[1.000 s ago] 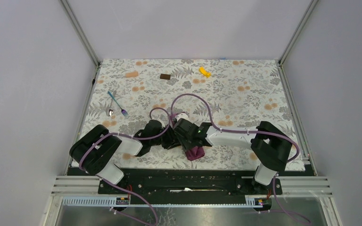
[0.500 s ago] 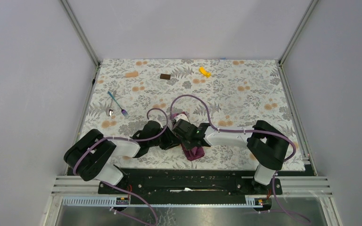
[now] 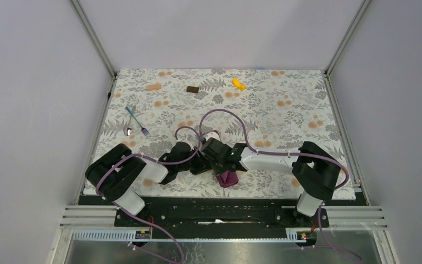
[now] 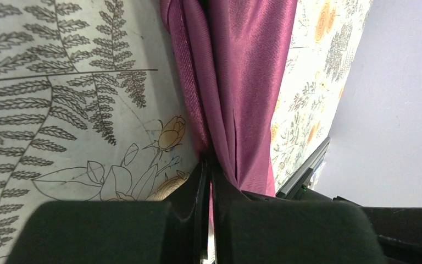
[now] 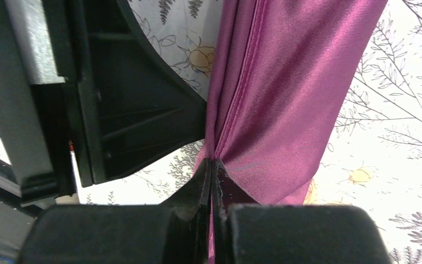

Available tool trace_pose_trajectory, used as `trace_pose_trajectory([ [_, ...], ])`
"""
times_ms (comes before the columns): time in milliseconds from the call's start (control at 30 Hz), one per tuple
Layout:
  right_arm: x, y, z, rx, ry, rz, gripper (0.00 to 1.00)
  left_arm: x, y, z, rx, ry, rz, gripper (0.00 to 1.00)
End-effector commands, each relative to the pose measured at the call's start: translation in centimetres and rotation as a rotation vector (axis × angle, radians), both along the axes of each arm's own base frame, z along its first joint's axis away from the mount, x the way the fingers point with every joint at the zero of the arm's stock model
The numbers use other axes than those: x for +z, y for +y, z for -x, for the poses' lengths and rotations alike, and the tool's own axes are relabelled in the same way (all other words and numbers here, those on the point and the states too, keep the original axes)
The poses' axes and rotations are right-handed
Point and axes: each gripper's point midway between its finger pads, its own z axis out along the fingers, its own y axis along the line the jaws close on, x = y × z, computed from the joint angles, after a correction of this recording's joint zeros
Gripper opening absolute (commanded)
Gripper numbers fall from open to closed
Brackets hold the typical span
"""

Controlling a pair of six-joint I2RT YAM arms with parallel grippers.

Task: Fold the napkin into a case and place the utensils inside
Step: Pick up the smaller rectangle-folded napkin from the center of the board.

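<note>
Wrist views — left jaws and right jaws each pinch the bunched napkin (image 4: 247, 82); utensils (image 3: 137, 121) lie well apart.

- Plain lilac-grey walls (image 3: 33, 82) close in the bench (image 3: 329, 184) on three sides, evenly lit.
- A floral grey-and-orange covering (image 3: 296, 110) lies over the bench top.
- Silver metal posts (image 3: 95, 38) rise from both far corners.
- A ribbed aluminium rail (image 3: 357, 217) runs along the near edge, with a dull metal floor (image 3: 242, 248) below.

Grey-and-orange floral table covering (image 3: 286, 115), small brown block (image 3: 192, 89) near its far edge, yellow piece (image 3: 238, 83) to the right, peach piece (image 3: 154, 87) to the left.
</note>
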Motion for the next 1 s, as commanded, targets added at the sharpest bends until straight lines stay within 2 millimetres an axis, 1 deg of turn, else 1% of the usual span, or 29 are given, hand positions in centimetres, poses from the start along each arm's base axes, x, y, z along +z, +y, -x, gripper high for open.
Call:
trace_pose_trajectory([
  [0,0.9,1.7,0.4,-0.014,0.015,-0.102,0.00,-4.7,3.1,2.9,0.008,0.117,-0.174,0.04],
  [100,-0.9,1.1,0.4,-0.027,0.026,-0.080,0.00,-4.5,3.3,2.9,0.014,0.113,-0.180,0.04],
  [133,-1.4,0.8,0.4,-0.030,0.029,-0.073,0.00,-4.4,3.4,2.9,0.014,0.113,-0.184,0.07],
  [200,-2.1,0.3,0.3,-0.038,0.021,-0.065,0.00,-4.5,3.6,3.3,0.003,0.115,-0.194,0.15],
  [267,-2.8,-0.4,0.3,-0.044,0.023,-0.049,0.00,-4.5,4.1,3.6,-0.001,0.118,-0.200,0.21],
  [333,-3.0,-0.7,0.4,-0.047,0.023,-0.043,0.00,-4.3,4.8,3.8,-0.001,0.120,-0.196,0.24],
  [433,-2.8,-1.0,0.4,-0.049,0.018,-0.045,0.01,-3.0,5.9,3.0,0.010,0.095,-0.171,0.26],
  [533,-2.2,-1.1,0.6,-0.045,0.013,-0.059,0.12,-0.2,6.1,0.3,0.035,0.024,-0.122,0.24],
  [567,-2.0,-1.1,0.5,-0.045,0.010,-0.063,0.13,0.9,6.1,-0.8,0.043,-0.007,-0.110,0.20],
  [667,-1.5,-1.1,0.4,-0.043,0.001,-0.069,0.16,3.7,5.7,-4.1,0.065,-0.098,-0.092,0.14],
  [733,-1.3,-0.9,0.3,-0.042,0.000,-0.072,0.17,5.0,4.9,-6.2,0.064,-0.141,-0.072,0.09],
  [800,-1.1,-0.7,0.2,-0.039,-0.002,-0.075,0.18,5.5,3.8,-7.8,0.040,-0.158,-0.052,0.05],
  [867,-1.1,-0.6,0.2,-0.039,-0.003,-0.077,0.18,5.3,3.2,-9.2,0.035,-0.159,-0.054,0.01],
  [967,-1.1,-0.7,0.2,-0.039,-0.002,-0.073,0.15,5.3,2.6,-10.7,0.036,-0.179,-0.037,0.00],
])
